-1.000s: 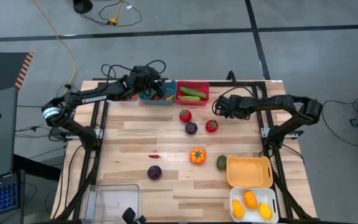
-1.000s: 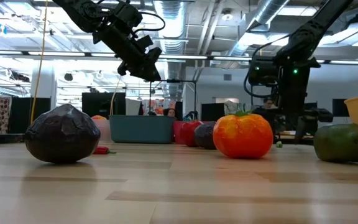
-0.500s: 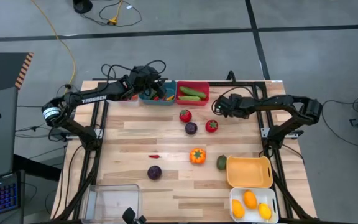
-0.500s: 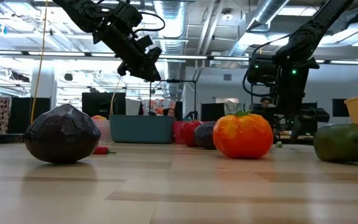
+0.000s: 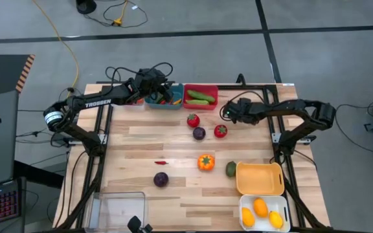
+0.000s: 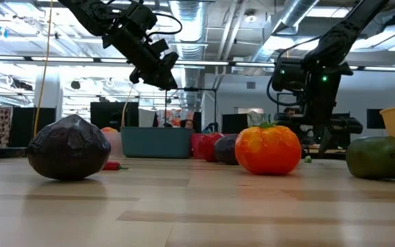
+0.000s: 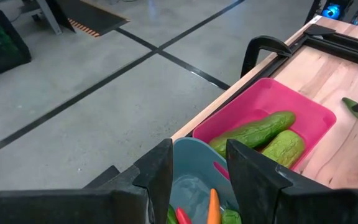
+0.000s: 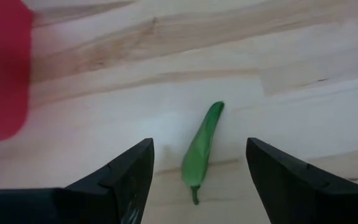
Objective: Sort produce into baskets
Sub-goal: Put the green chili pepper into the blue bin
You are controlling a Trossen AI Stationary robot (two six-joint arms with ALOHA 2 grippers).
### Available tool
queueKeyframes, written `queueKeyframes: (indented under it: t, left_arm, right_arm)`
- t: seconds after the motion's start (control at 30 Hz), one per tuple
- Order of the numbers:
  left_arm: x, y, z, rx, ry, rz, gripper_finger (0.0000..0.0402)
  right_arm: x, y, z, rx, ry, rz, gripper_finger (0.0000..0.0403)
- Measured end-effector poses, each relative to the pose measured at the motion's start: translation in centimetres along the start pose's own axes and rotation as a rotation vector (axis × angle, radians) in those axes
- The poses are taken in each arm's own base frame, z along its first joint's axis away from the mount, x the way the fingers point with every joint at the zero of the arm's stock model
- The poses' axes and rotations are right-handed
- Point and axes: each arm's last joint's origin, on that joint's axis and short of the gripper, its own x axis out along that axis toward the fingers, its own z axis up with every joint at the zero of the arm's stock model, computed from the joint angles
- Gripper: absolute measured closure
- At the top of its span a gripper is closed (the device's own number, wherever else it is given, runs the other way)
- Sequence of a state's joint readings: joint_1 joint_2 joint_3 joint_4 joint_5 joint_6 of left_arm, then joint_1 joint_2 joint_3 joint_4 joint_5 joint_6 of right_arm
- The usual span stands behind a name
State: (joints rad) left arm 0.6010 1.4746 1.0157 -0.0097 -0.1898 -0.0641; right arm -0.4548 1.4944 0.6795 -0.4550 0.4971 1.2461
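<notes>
My right gripper (image 8: 199, 149) is open and points down at the table right of the red basket (image 5: 200, 97). A small green chili (image 8: 207, 127) lies flat on the wood between its two fingers, touching neither. My left gripper (image 7: 197, 180) hangs open and empty above the teal basket (image 5: 164, 98), which holds small orange, red and green pieces (image 7: 211, 208). Two green cucumbers (image 7: 260, 134) lie in the red basket. On the table rest a red tomato (image 5: 193, 120), a purple fruit (image 5: 199, 133), a red fruit (image 5: 220, 131), an orange pepper (image 5: 206, 162), a green avocado (image 5: 231, 169), a purple cabbage (image 5: 161, 179) and a small red chili (image 5: 161, 162).
An orange-yellow basket (image 5: 259, 178) stands at the near right. Nearer still, a white basket (image 5: 243, 202) holds yellow-orange fruits (image 5: 260, 207). A clear basket (image 5: 117, 210) sits at the near left. Bare wood lies left of the middle.
My right gripper's wrist has turned a little above the green chili, staying in place. Nothing on the table has moved.
</notes>
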Motion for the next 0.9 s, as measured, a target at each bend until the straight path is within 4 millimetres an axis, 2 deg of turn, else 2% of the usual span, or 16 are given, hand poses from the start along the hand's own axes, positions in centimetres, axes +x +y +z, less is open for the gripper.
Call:
queueKeyframes:
  t: [0.2,0.47,0.67,0.8,0.9]
  left_arm:
    - [0.0,0.0,0.0,0.000,0.000,0.000,0.0264]
    - [-0.1,-0.3,0.0,0.005,0.000,-0.009,0.0264]
    - [-0.1,-0.5,0.0,0.006,0.000,-0.013,0.0264]
    - [-0.1,-0.5,0.0,0.006,0.000,-0.013,0.0264]
    - [-0.1,-0.5,0.0,0.006,0.000,-0.013,0.0264]
  right_arm:
    - [0.2,0.2,-0.6,-0.029,-0.023,-0.017,0.0122]
    - [2.5,0.8,-1.7,-0.062,-0.036,-0.081,0.0122]
    - [2.3,1.1,-1.5,-0.058,-0.041,-0.074,0.0124]
    - [2.0,1.2,-1.5,-0.056,-0.033,-0.058,0.0147]
    - [2.0,1.2,-1.4,-0.053,-0.031,-0.054,0.0184]
